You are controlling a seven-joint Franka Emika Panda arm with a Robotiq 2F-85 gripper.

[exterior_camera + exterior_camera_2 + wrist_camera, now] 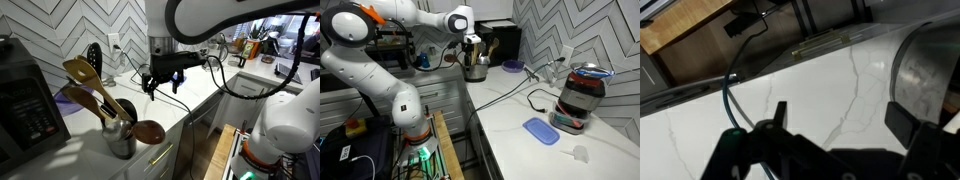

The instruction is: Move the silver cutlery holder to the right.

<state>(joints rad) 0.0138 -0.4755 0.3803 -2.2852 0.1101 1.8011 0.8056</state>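
The silver cutlery holder stands upright at the front edge of the tabletop, just beside the black microwave that fills that end. Its long axis is vertical and the open mouth faces up. The wooden spoons and spatulas lean out of it in a fan, heads tilted up toward the microwave and the back wall, with one round spoon bowl hanging low over the rim on the open side.

The pincer hangs above the tabletop, fingers pointing down, near the holder but not touching it, on the side away from the microwave. In the wrist view the pincer has its two dark fingers spread apart with nothing between them, and the holder's shiny wall rises just outside one finger.

The tabletop is white stone with faint grey veins, a long counter run against a wall of pale herringbone tile. In an exterior view a black appliance sits toward the far end near the back edge, a thin cord trails across the stone, and a flat blue pad lies well apart from the holder
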